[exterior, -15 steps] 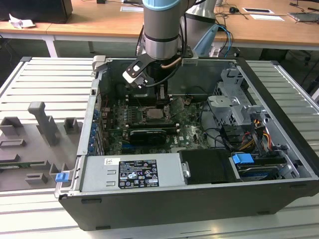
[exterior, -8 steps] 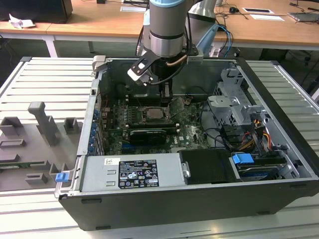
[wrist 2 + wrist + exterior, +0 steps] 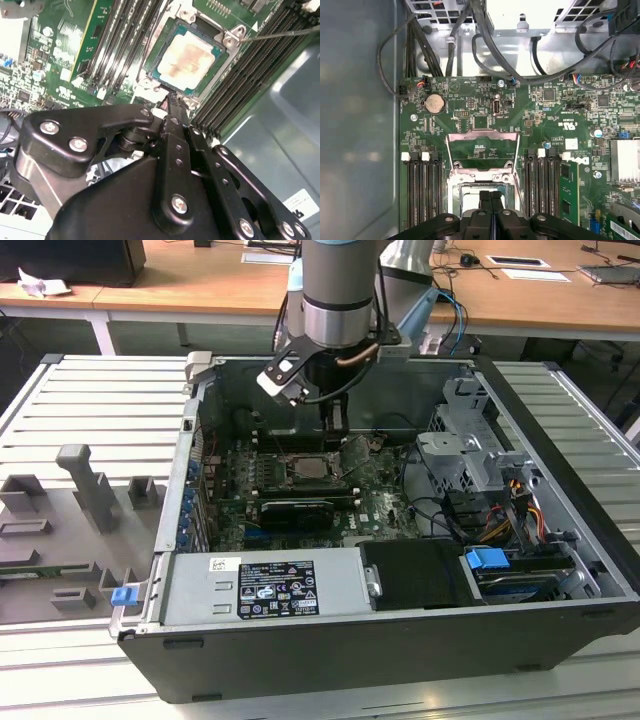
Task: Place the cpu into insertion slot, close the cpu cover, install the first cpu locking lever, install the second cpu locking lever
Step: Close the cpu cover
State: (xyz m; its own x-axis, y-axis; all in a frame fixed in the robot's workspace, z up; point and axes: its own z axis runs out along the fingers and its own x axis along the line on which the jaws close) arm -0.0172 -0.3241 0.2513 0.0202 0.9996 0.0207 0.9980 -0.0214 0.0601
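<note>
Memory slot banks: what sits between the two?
First wrist view: the insertion slot, cpu cover swung open. Second wrist view shows the cpu seated in it.

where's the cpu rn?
In the second wrist view the cpu lies in the insertion slot, between the two banks of memory slots. The shut gripper is right by one of its edges.

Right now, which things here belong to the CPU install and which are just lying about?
Job: cpu in insertion slot; open cpu cover; shut gripper near the slot.
Just there: memory slots, coin cell, cables, drive cage, power supply.
</note>
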